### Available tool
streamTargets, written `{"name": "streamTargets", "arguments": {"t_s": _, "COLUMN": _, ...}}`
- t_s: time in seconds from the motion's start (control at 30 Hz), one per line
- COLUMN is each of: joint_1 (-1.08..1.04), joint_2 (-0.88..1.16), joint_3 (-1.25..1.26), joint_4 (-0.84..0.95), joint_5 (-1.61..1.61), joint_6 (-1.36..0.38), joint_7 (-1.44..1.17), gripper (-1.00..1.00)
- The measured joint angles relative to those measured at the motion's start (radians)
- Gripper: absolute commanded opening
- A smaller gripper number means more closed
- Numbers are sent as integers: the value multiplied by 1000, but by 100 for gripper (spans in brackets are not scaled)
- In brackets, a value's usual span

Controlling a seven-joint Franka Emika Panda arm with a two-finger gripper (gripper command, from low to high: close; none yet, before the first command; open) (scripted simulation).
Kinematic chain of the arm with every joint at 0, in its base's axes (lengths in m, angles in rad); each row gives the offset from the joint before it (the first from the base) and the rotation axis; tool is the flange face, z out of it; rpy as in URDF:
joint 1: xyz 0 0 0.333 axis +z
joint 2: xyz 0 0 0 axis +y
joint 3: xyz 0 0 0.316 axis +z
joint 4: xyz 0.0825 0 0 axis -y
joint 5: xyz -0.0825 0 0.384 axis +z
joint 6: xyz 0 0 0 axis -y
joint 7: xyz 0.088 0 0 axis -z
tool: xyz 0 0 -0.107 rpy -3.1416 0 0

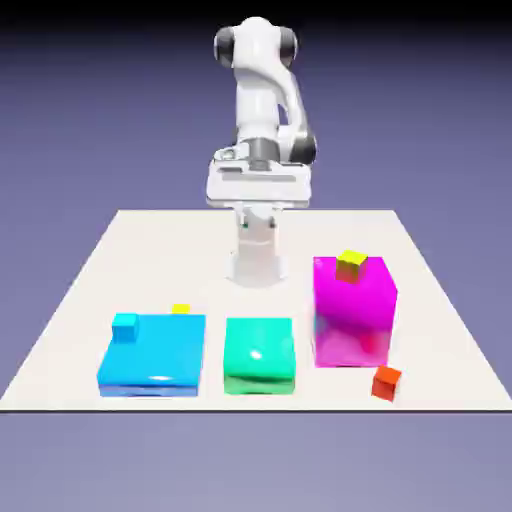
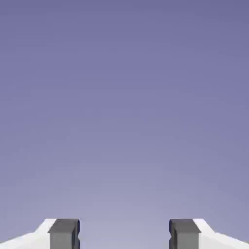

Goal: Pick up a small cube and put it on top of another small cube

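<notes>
The red cube [image 1: 386, 382] lies on the table [image 1: 90, 280] near its front edge, toward the exterior view's right corner, just beside the magenta block [image 1: 354, 312] that carries a yellow cube [image 1: 350, 265]. The gripper [image 2: 124, 234] is spread wide with nothing between its fingertips [image 2: 63, 233]; only the plain backdrop shows before it. The arm [image 1: 262, 120] stands folded at the far edge, well apart from the cube.

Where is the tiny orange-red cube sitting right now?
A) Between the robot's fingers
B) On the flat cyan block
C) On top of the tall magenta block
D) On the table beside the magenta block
D: the small cube rests on the table by the magenta block, near its lower corner on the exterior view's right, while the open gripper holds nothing.
</notes>
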Motion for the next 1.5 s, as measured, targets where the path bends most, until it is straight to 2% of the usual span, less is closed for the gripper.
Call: {"name": "streamTargets", "arguments": {"t_s": 1.5, "joint_1": -352, "joint_2": 1631, "joint_3": 803, "joint_4": 1284, "joint_5": -69, "joint_6": -1265, "joint_7": 925, "gripper": 0}}
